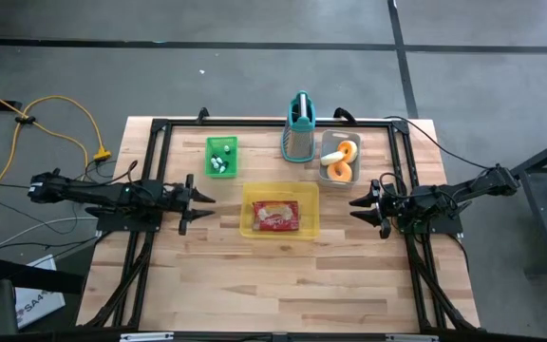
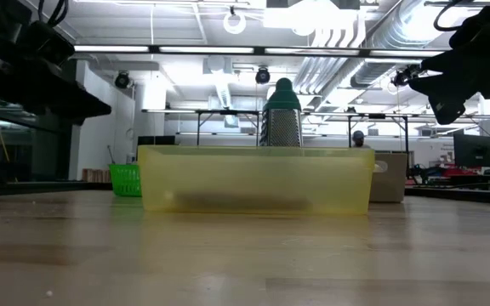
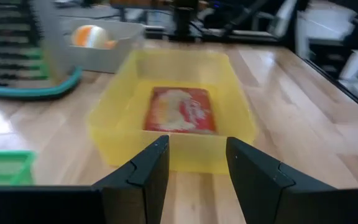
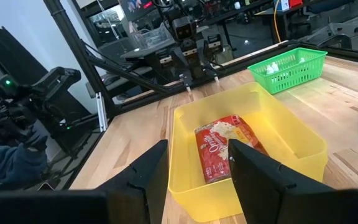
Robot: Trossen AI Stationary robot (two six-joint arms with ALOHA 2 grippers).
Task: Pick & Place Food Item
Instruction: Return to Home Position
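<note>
Donuts are seen lying in the gray bin on the surface.
The left gripper and right gripper are held parted and empty beside the yellow bin.

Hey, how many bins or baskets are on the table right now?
3. A green basket on the left, a yellow bin in the middle, and a gray bin on the right beside the grater. None seems hidden.

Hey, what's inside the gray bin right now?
The gray bin holds donuts, orange and white, piled together. Anything beneath them is covered, so an exact count is uncertain.
</note>
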